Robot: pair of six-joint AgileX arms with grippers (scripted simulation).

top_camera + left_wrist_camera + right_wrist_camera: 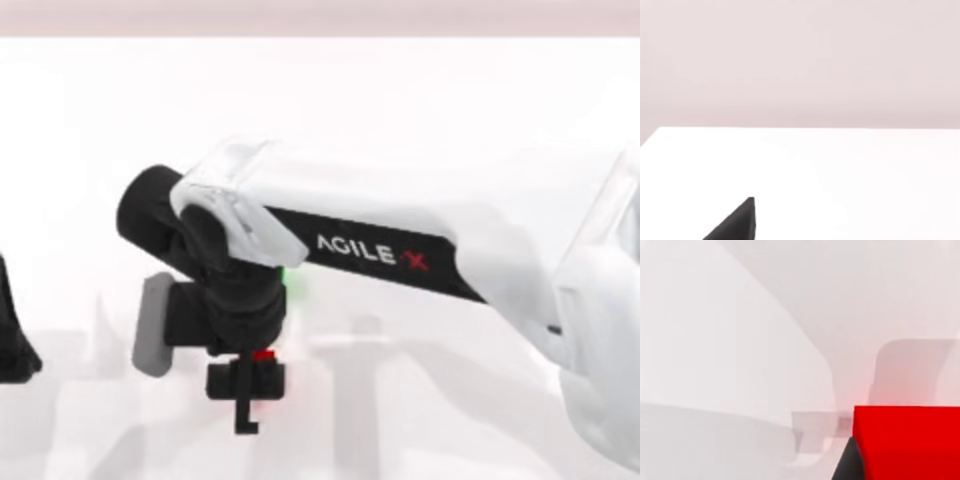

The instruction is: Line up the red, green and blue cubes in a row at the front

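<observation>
My right arm reaches across the table to the front left, and its gripper (247, 392) points down over the red cube (263, 355), of which only a sliver shows from above. In the right wrist view the red cube (907, 442) fills the corner, with one dark fingertip (847, 465) pressed against its side, so the gripper is shut on it. A sliver of the green cube (295, 284) peeks out beside the right wrist; the rest is hidden under the arm. The blue cube is hidden. My left gripper (14, 345) is parked at the left edge, open, with one fingertip (737, 222) showing.
The white table (420, 100) stretches back to a pale wall. The right arm's white link (370, 250) lies across the middle and hides what is under it. Faint shadows lie along the front.
</observation>
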